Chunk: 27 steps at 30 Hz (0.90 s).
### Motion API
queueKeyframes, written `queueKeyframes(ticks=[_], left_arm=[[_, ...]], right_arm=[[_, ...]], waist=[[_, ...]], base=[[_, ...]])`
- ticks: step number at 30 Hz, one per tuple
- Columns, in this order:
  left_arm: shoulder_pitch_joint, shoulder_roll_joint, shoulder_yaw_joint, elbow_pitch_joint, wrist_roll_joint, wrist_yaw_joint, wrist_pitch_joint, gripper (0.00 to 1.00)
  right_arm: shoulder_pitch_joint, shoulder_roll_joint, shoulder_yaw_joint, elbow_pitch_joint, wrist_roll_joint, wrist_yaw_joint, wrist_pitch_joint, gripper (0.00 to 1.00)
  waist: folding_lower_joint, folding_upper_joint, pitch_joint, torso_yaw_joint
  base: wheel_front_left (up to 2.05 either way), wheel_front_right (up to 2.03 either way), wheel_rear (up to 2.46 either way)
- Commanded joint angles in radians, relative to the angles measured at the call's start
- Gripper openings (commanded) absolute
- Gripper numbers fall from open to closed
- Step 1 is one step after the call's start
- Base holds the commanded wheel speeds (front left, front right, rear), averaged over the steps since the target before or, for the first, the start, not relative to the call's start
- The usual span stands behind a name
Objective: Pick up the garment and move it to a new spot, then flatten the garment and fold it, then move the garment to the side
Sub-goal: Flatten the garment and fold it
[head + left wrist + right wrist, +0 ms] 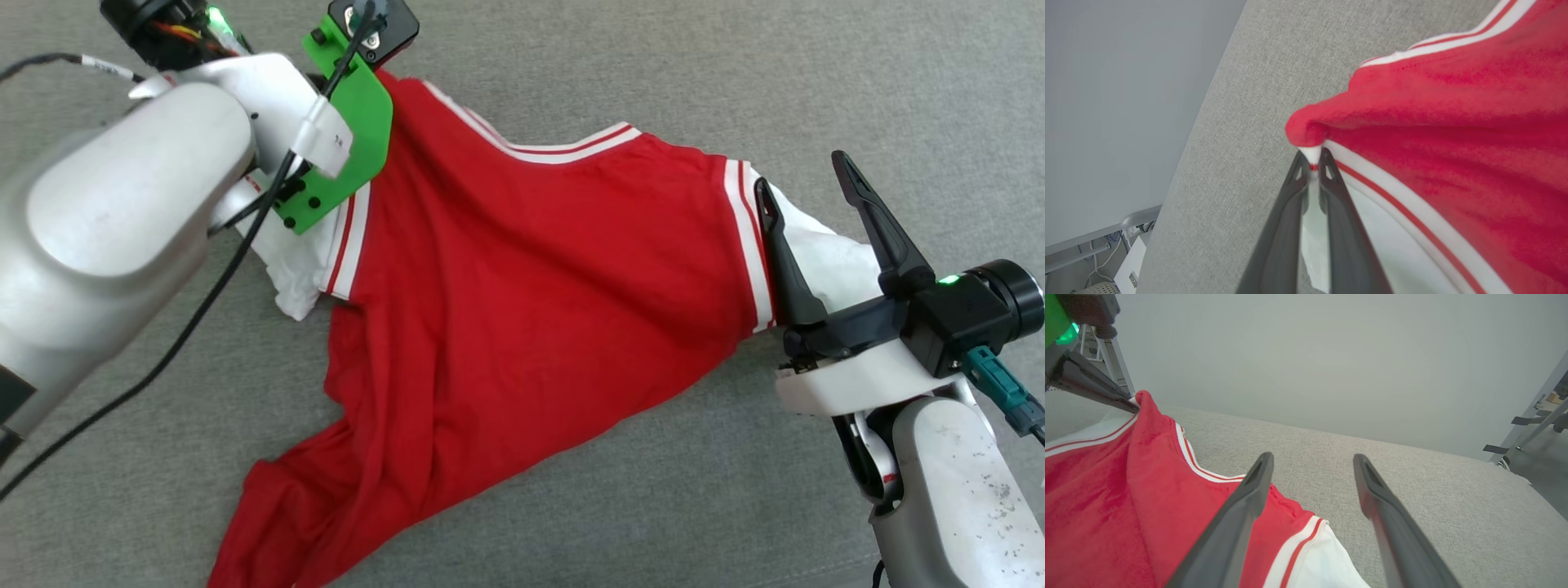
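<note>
The garment [522, 310], a red jersey with white sleeves and red-and-white striped trim, lies spread over a grey fabric surface [816, 73]. Its hem trails toward the lower left. My left gripper [1313, 158] is shut on the striped trim at one shoulder and lifts that corner into a peak. In the head view that grip sits behind the green wrist mount [351, 131]. From the right wrist, the left gripper [1131, 407] pinches the raised red corner. My right gripper [802, 173] stands open above the other white sleeve [833, 253], and its fingers [1249, 498] hold nothing.
The grey surface's edge [1208, 106] curves down the left wrist view, with pale floor, cables and a white frame [1106, 237] beyond it. Metal frame legs [1535, 416] stand off the surface's far right. A black cable [204, 302] hangs from the left arm.
</note>
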Motion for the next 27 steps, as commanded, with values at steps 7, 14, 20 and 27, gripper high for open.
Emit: queueKeyframes(ticks=[7,14,20,27], left_arm=[[0.157,-0.039,0.000,0.070,0.029,-0.002,-0.006,0.00],[0.098,-0.063,0.002,0.163,-0.020,-0.002,-0.240,1.00],[0.023,-0.047,0.035,0.197,-0.194,-0.002,-0.295,1.00],[-0.045,0.052,0.026,0.156,-0.402,-0.002,-0.077,1.00]], right_arm=[[-0.021,0.021,-0.001,-0.003,0.001,-0.001,-0.006,1.00],[-0.004,0.012,-0.023,-0.001,-0.005,-0.001,-0.006,1.00],[0.026,0.007,-0.037,-0.001,-0.004,-0.001,-0.006,1.00],[0.041,0.012,-0.035,-0.009,-0.005,-0.001,-0.006,1.00]], waist=[[0.0000,0.0000,0.041,-0.038],[0.0000,0.0000,-0.008,0.027],[0.0000,0.0000,-0.053,0.067],[0.0000,0.0000,-0.060,0.073]], base=[[0.00,0.00,0.00],[0.00,0.00,0.00],[0.00,0.00,0.00],[0.00,0.00,0.00]])
